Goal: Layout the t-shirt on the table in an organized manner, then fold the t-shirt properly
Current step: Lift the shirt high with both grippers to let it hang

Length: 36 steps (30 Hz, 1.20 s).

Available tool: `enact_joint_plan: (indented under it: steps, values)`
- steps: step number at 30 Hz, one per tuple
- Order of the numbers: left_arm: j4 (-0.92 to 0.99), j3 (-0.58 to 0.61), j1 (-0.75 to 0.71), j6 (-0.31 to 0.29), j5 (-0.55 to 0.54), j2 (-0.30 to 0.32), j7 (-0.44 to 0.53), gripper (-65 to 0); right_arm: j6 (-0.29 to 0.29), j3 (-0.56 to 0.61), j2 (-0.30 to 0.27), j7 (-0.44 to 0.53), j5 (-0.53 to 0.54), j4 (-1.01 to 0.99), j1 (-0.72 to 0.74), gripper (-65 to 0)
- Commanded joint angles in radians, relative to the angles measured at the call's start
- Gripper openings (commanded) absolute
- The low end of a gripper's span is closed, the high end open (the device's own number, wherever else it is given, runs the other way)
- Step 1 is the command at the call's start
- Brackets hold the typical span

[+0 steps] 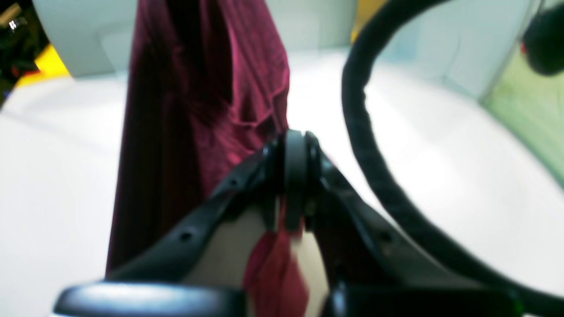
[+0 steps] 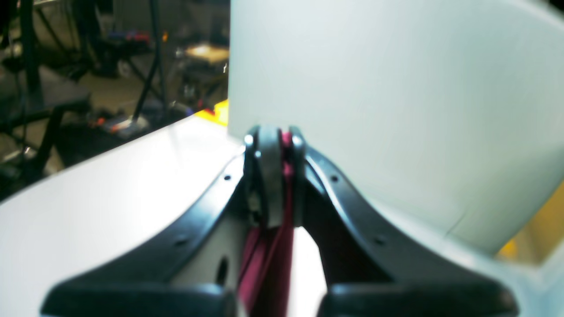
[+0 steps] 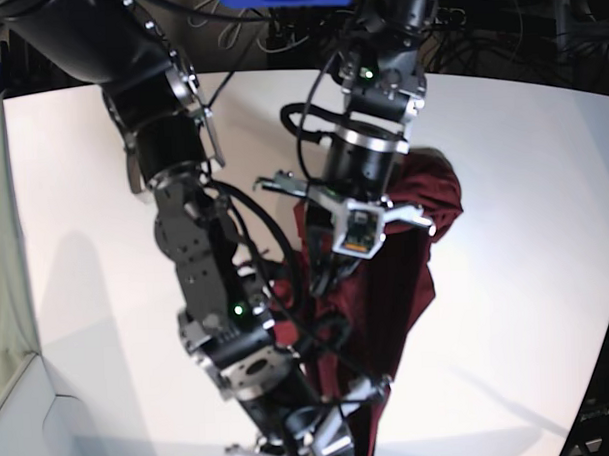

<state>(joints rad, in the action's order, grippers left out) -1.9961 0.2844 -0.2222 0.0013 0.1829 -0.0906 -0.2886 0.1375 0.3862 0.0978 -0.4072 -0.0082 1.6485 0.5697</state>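
Observation:
The dark maroon t-shirt (image 3: 411, 274) hangs bunched between my two arms above the white table (image 3: 523, 180). In the left wrist view my left gripper (image 1: 294, 147) is shut on a fold of the t-shirt (image 1: 198, 110), and the rest of the cloth drapes in a long column just beyond the fingertips. In the right wrist view my right gripper (image 2: 274, 145) is shut on another strip of the t-shirt (image 2: 269, 259), which trails back between the fingers. The table (image 2: 110, 189) lies below it. The garment's sleeves and outline are hidden in the folds.
A thick black cable (image 1: 365, 132) loops close to the right of the left gripper. A pale upright panel (image 2: 374, 88) stands right behind the right gripper. Beyond the table's edge are dark stands and clutter (image 2: 66, 97) and a small patch of yellow.

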Motion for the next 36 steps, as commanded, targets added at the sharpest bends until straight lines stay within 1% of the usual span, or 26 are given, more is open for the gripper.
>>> enact_joint_plan:
  steps: [1, 4, 6, 7, 9, 10, 15, 17, 20, 22, 25, 26, 28, 32, 36]
  values:
    - [-0.027, 0.003, 0.034, 0.004, 0.002, -0.019, 0.032, -64.8, 0.001, 0.0, 0.013, 0.024, 0.003, 0.015, 0.057, -63.5]
    - [-0.029, 0.003, 0.106, 0.004, 0.002, -0.025, 0.032, -64.8, 0.001, 0.003, 0.02, -0.005, 0.004, 0.012, 0.141, -63.5]
    - [-0.03, -0.006, 0.143, 0.004, 0.002, -0.033, 0.032, -64.8, 0.024, 0.001, 0.033, -0.015, 0.003, -0.006, 0.184, -63.5]
    - [-0.032, -0.029, 0.159, 0.004, 0.002, -0.036, 0.032, -64.8, 0.038, -0.003, 0.035, -0.015, 0.003, -0.018, 0.209, -63.5]
    - [-0.032, -0.076, 0.178, 0.004, 0.002, -0.048, 0.033, -64.8, 0.044, -0.005, 0.03, -0.015, 0.001, -0.032, 0.247, -63.5]
    - [-0.032, -0.101, 0.189, 0.004, 0.002, -0.048, 0.033, -64.8, 0.044, -0.006, 0.026, -0.015, 0.001, -0.037, 0.261, -63.5]
    - [-0.033, -0.205, 0.223, -0.002, 0.002, -0.044, 0.038, -64.8, 0.044, -0.062, -0.034, -0.015, 0.001, -0.04, 0.278, -63.4]
    - [-0.033, -0.222, 0.22, -0.002, 0.004, -0.044, 0.081, -64.8, 0.044, -0.091, -0.045, -0.015, 0.001, -0.041, 0.272, -63.4]
    - [-0.033, -0.218, 0.198, -0.004, 0.011, -0.044, 0.159, -64.8, 0.044, -0.149, -0.062, -0.015, 0.001, -0.038, 0.23, -63.4]
    - [-0.033, -0.219, 0.18, -0.004, 0.013, -0.044, 0.185, -64.8, 0.046, -0.184, -0.063, -0.015, 0.001, -0.034, 0.191, -63.4]
    - [-0.033, -0.228, 0.177, 0.001, 0.013, -0.042, 0.187, -64.8, 0.047, -0.241, -0.08, -0.015, 0.003, -0.003, 0.125, -63.5]
    - [-0.033, -0.236, 0.18, 0.003, 0.013, -0.03, 0.187, -64.8, 0.047, -0.249, -0.082, -0.015, 0.003, 0.023, 0.095, -63.5]
    - [-0.032, -0.251, 0.205, 0.004, 0.013, -0.007, 0.187, -64.8, 0.047, -0.25, -0.082, -0.015, 0.003, 0.078, 0.033, -63.5]
    - [-0.021, -0.256, 0.286, 0.004, 0.013, 0.001, 0.183, -64.8, 0.047, -0.244, -0.082, -0.015, 0.003, 0.187, -0.081, -63.4]
    - [-0.013, -0.248, 0.369, 0.004, 0.014, 0.035, 0.18, -64.8, 0.047, -0.244, -0.079, -0.015, 0.003, 0.272, -0.165, -63.3]
